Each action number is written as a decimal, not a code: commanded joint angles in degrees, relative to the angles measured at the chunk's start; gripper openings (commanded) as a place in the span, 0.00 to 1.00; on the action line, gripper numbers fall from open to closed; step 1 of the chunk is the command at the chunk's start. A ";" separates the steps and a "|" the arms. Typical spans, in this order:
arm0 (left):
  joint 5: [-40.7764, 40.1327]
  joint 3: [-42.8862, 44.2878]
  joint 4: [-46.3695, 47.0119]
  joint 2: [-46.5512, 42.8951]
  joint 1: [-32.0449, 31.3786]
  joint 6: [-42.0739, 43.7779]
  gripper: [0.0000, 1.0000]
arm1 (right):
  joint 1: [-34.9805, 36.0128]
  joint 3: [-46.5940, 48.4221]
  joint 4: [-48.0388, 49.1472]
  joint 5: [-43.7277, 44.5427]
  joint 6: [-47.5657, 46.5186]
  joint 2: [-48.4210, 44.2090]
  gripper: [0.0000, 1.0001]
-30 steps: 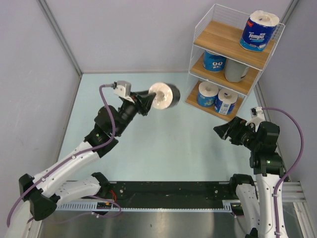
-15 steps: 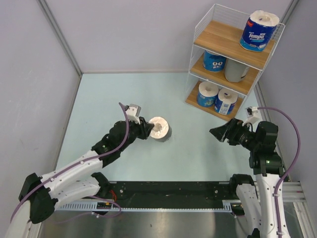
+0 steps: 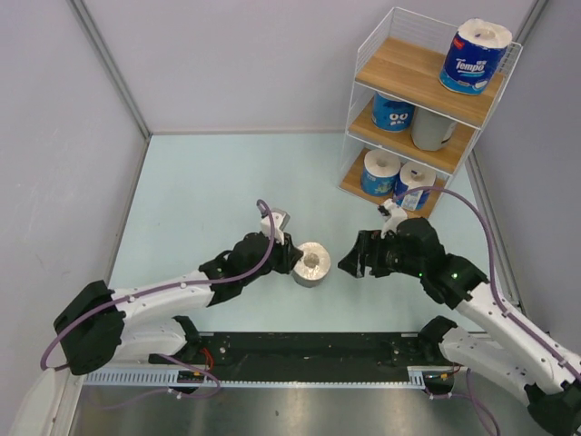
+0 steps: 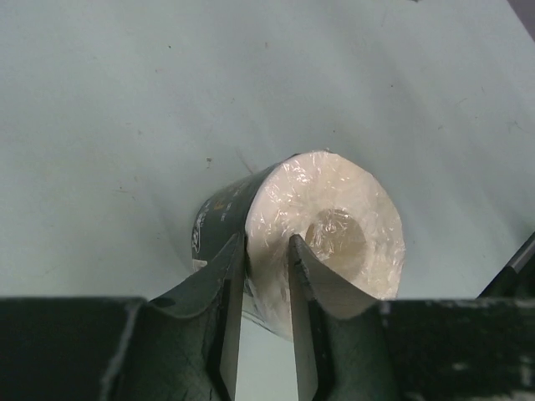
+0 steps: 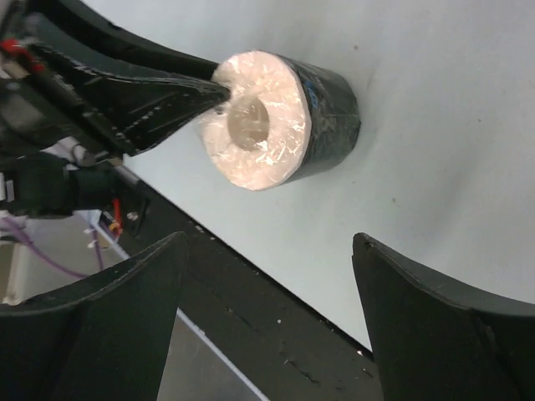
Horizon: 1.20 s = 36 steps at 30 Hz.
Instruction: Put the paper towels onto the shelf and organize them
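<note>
Nearest you, the left end effector (image 3: 292, 259) is clamped on the rim of the black paper towel roll (image 3: 313, 264), one finger outside the wrapper and one on the white end face. The roll stands core-up on the pale counter (image 3: 227, 182), centre front. Just to its right, the right end effector (image 3: 349, 257) gapes wide, not touching. Far right, the shelf (image 3: 399, 64) holds two blue rolls (image 3: 380, 173) on the bottom board. A blue roll (image 3: 393, 111) and the grey roll (image 3: 431, 127) are on the middle board, and another blue roll is on top.
</note>
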 commanded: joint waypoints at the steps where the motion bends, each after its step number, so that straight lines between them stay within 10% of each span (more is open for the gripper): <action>1: -0.72 -0.03 7.56 1.84 -0.84 -1.51 0.14 | 6.45 2.08 2.24 17.44 4.19 3.13 0.84; 8: -0.45 -1.78 9.24 0.54 -1.02 -2.13 0.44 | 9.97 2.08 4.35 21.51 5.77 9.02 0.85; 15: -4.05 -3.63 6.87 -7.62 -0.93 -1.42 0.99 | 11.21 1.99 9.61 21.78 6.74 15.07 0.85; 36: -16.97 -7.76 -4.12 -20.38 -0.93 -0.98 1.00 | 15.34 4.19 19.73 24.32 10.34 29.85 0.84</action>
